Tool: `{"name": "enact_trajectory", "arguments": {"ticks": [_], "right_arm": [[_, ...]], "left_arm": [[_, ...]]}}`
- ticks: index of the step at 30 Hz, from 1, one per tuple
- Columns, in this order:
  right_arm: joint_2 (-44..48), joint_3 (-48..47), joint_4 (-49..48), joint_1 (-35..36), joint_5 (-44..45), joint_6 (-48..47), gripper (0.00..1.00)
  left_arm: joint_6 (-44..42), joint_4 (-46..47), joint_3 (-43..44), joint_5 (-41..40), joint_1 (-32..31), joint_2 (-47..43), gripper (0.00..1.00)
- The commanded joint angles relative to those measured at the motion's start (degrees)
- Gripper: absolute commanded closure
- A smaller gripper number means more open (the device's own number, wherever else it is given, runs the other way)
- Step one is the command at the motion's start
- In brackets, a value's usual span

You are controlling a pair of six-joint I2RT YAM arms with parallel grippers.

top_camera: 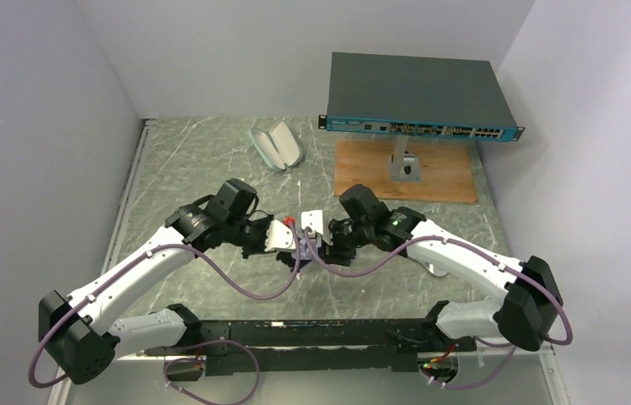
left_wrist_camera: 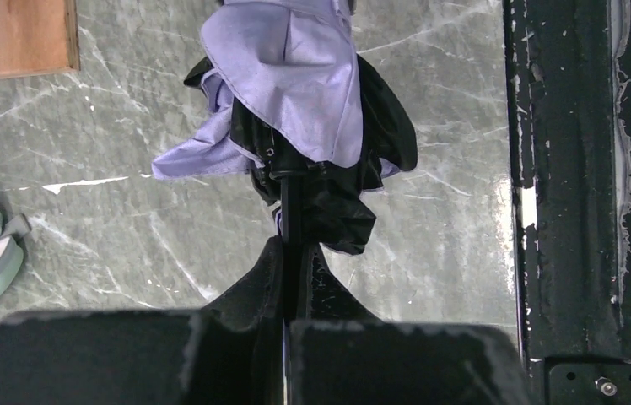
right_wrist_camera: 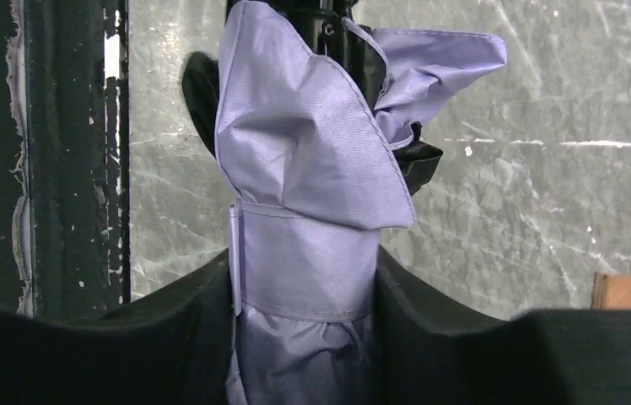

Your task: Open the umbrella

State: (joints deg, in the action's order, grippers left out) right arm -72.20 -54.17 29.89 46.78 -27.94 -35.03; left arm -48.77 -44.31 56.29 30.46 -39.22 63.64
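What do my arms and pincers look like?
The left arm and right arm have white links, black joint housings and purple cables. The left pincer and right pincer are matte black and wedge-shaped. A green light shows on the right wrist.

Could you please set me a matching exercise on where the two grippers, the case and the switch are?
1. left gripper
2. right gripper
3. case
4. switch

A. on a stand over the board
B. shut on the umbrella by its shaft
C. lying on the table
D. shut on the umbrella's strapped fabric

Pairs: 1-B, 2-D, 3-C, 4-A.
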Motion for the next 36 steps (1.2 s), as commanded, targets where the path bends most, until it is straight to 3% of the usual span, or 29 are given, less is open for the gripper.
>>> {"name": "enact_trajectory", "arguments": {"ticks": [1,3,5,7,10,15,21,26,30,32,36], "right_arm": [[-0.5,-0.6,-0.4,0.1,5.0,-2.4,0.71],[-0.2,-1.6,1.4,0.0,4.0,-3.1,0.99],[0.4,-2.0,2.7,0.0,3.9,-3.3,1.0],[0.5,-2.7,4.7,-0.2,3.1,-4.0,1.0],[0.8,-2.7,6.7,-0.3,2.5,-5.1,1.0],[2.2,-1.6,8.9,-1.7,3.1,-5.3,1.0],[5.9,-0.2,14.3,-5.3,2.4,-7.8,1.0],[8.1,2.4,20.1,-9.3,3.4,-12.3,1.0],[8.2,3.3,21.7,-11.5,2.8,-14.2,1.0],[7.5,2.7,21.0,-11.4,1.3,-13.3,1.0],[4.0,-1.7,20.0,-11.5,-5.1,-9.2,1.0]], "left_arm": [[-2.4,-0.1,2.2,2.8,0.0,-2.9,0.99],[-5.1,-2.7,2.4,-2.0,0.0,-2.3,0.77],[-7.7,-6.2,2.5,-8.3,0.1,-1.2,0.49],[-10.3,-8.4,1.9,-13.0,1.2,-0.7,0.37],[-12.8,-9.2,0.0,-17.1,4.2,-1.5,0.34],[-19.9,-11.8,-4.7,-25.0,10.9,-1.9,0.54],[-32.7,-6.6,-10.9,-31.7,29.5,-1.9,0.64],[-39.9,-1.3,-8.4,-32.6,43.3,2.0,0.71],[-42.3,-0.1,-3.8,-32.0,48.5,6.3,0.73],[-41.5,-3.7,-0.2,-27.6,48.6,7.4,0.68],[-34.7,-15.6,11.4,-10.1,46.0,8.5,0.38]]}}
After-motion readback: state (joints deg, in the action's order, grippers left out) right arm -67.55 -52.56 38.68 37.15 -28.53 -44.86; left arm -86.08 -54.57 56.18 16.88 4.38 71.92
